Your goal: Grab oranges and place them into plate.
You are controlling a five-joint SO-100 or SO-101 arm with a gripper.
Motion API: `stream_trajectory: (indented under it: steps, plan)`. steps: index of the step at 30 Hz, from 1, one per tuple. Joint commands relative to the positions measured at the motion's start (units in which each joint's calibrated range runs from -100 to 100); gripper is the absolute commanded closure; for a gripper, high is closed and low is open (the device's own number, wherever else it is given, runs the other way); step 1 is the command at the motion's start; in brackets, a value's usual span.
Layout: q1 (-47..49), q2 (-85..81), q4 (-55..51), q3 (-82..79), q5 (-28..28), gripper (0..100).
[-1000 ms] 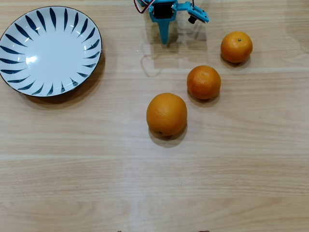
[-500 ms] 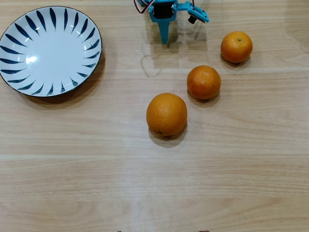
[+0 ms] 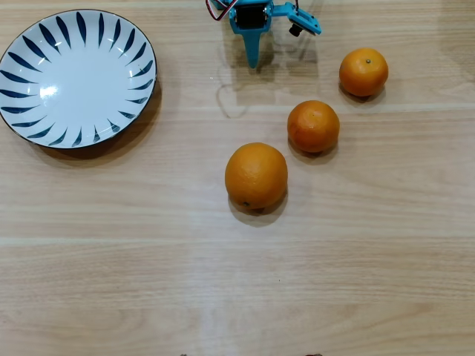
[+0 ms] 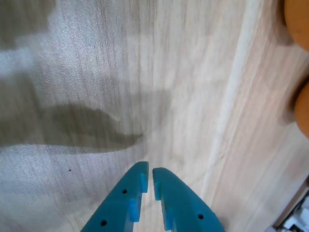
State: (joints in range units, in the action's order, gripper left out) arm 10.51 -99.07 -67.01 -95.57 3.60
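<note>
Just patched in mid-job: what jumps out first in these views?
Three oranges run diagonally across the wooden table in the overhead view: the largest orange mid-table, a middle orange, and a far orange at upper right. The blue-leafed plate sits empty at upper left. The blue gripper hangs nearly shut, holding nothing.

At the top centre of the overhead view sits the bright blue plastic two-finger gripper [image 3: 254, 59], tapering to a point, with a black motor block set in it and red and white wires above. In the wrist view its blue fingers [image 4: 126, 200] show small dark screw holes.
</note>
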Motion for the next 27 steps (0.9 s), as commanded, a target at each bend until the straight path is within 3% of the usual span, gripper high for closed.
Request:
stream_trajectory:
  steps: [1, 13, 27]
  plan:
    - [-0.5, -0.5, 0.6, 0.6, -0.1, 98]
    - [-1.8, 0.4, 1.6, 6.1, 0.2, 98]
    - [0.1, 48.9, 2.9, 59.3, 0.3, 98]
